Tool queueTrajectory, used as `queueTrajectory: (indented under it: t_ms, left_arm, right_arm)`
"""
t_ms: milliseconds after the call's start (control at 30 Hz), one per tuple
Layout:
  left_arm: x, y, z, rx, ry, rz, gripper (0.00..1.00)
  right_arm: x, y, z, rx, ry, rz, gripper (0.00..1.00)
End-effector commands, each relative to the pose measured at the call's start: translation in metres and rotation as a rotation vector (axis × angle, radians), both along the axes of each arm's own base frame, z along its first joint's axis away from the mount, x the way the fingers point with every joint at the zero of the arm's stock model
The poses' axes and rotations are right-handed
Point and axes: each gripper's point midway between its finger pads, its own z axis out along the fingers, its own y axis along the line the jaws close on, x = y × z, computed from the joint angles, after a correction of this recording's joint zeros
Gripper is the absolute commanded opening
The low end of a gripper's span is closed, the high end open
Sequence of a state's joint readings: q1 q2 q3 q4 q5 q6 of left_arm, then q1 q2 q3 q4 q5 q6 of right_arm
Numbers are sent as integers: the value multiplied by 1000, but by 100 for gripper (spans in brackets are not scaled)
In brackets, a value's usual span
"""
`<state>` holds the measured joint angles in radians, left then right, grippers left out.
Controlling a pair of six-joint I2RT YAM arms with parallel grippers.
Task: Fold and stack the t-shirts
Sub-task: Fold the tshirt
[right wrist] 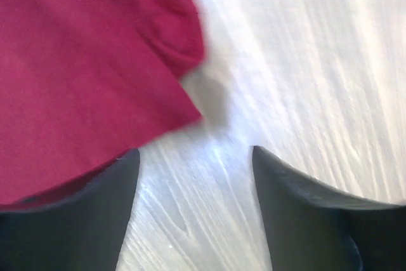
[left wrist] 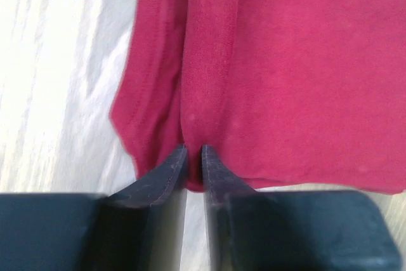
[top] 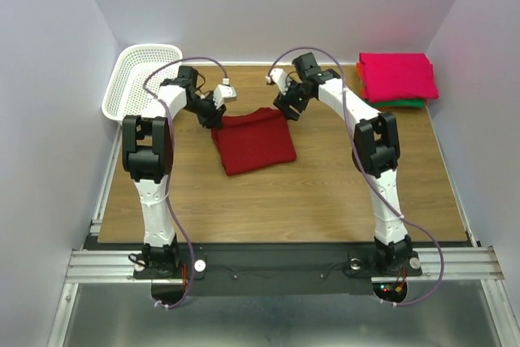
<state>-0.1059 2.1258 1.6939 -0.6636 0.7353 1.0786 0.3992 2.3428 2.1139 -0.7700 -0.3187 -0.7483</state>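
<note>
A dark red t-shirt [top: 253,141], folded into a rough rectangle, lies on the wooden table [top: 325,193] between the arms. My left gripper [top: 214,114] is at its far left corner, shut on a pinched ridge of the red cloth [left wrist: 209,93]. My right gripper [top: 289,108] is open and empty over bare wood just right of the shirt's far right corner [right wrist: 95,74]. A stack of folded shirts sits at the back right: bright pink [top: 396,75] on top, green [top: 404,104] and orange edges below.
A white lattice basket [top: 140,79] stands at the back left corner of the table. Grey walls close in on both sides and the back. A metal rail [top: 276,264] runs along the near edge by the arm bases.
</note>
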Motion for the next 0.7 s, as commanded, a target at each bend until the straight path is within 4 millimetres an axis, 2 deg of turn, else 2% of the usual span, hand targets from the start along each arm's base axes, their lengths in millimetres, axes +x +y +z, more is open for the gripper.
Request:
queueTrajectory:
  t_ms: [0,33,67,133,167,200,267,300,367,400,433,533,567,633,667]
  left_arm:
    - [4,17,38,-13,-65,92,48]
    - [3,19,42,-24,-68,107,50]
    - [-3,21,47,-53,-51,151,51]
    - [-1,25,53,-83,-52,220,51]
    - [1,25,53,-108,-43,269,52]
    - [1,25,58,-121,-47,291,52]
    - [4,23,55,-146,-7,351,52]
    - [3,23,45,-143,33,368,52]
    - [3,23,36,-139,77,383,52]
    - [1,23,25,-136,120,395,52]
    - [1,23,19,-135,137,400,52]
    - [-5,16,7,-173,220,403,50]
    - [-8,10,9,-208,243,388,50]
    - [-11,4,8,-243,278,384,49]
    - [-14,1,8,-260,296,380,49]
  right_arm:
    - [17,-8,94,206,-121,-211,80]
    - [11,-10,93,215,-97,-223,80]
    - [-7,-9,93,253,-44,-222,77]
    - [-29,-5,83,284,37,-207,71]
    - [-40,-3,79,306,83,-208,64]
    - [-57,0,66,323,153,-197,61]
    - [-71,5,54,357,246,-214,57]
    - [-82,9,40,370,311,-203,56]
    - [-91,14,28,392,379,-216,52]
    - [-97,17,15,397,432,-227,50]
    - [-98,17,16,402,436,-223,50]
    - [-112,18,-13,384,507,-239,49]
    - [-123,16,-28,363,530,-245,49]
    - [-132,13,-42,340,548,-262,48]
    - [-144,11,-55,321,583,-273,46]
